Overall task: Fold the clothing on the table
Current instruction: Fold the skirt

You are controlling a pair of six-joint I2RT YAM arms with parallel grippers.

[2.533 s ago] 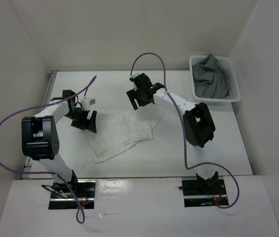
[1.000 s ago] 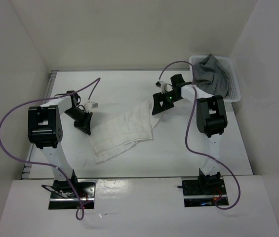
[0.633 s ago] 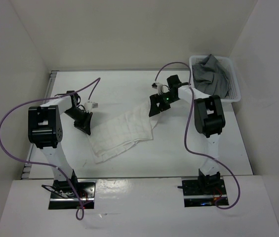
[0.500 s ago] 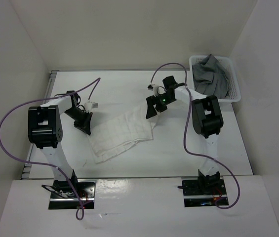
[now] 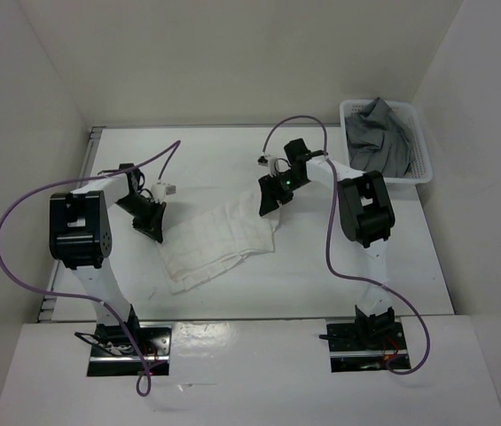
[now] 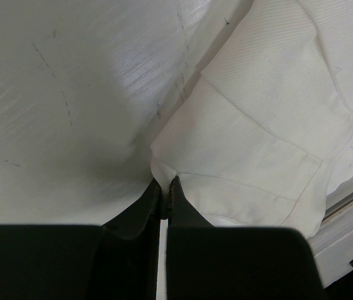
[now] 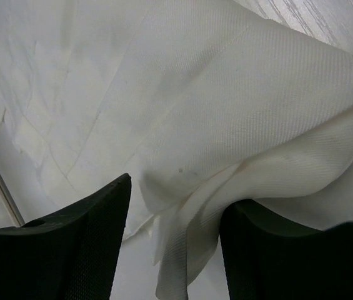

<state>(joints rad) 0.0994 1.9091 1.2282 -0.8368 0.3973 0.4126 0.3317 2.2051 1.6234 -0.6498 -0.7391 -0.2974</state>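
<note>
I saw the skirt (image 5: 219, 240) rumpled mid-way across the table (image 5: 321, 275), left gripper (image 6: 165, 187) pinched tight on its left corner, right gripper (image 7: 177, 194) with jaws apart astride a fold at its far right edge, basket (image 5: 420, 164) holding a grey garment (image 5: 379, 133) beyond.

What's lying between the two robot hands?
The white skirt lies between the left gripper and the right gripper, reaching both; the top view shows it.

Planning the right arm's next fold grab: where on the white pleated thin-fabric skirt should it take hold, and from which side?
Probably the raised fold at the white pleated skirt's far right corner, from above, right gripper astride it: there the cloth bunches off the white table, so its jaws can close around it.
</note>
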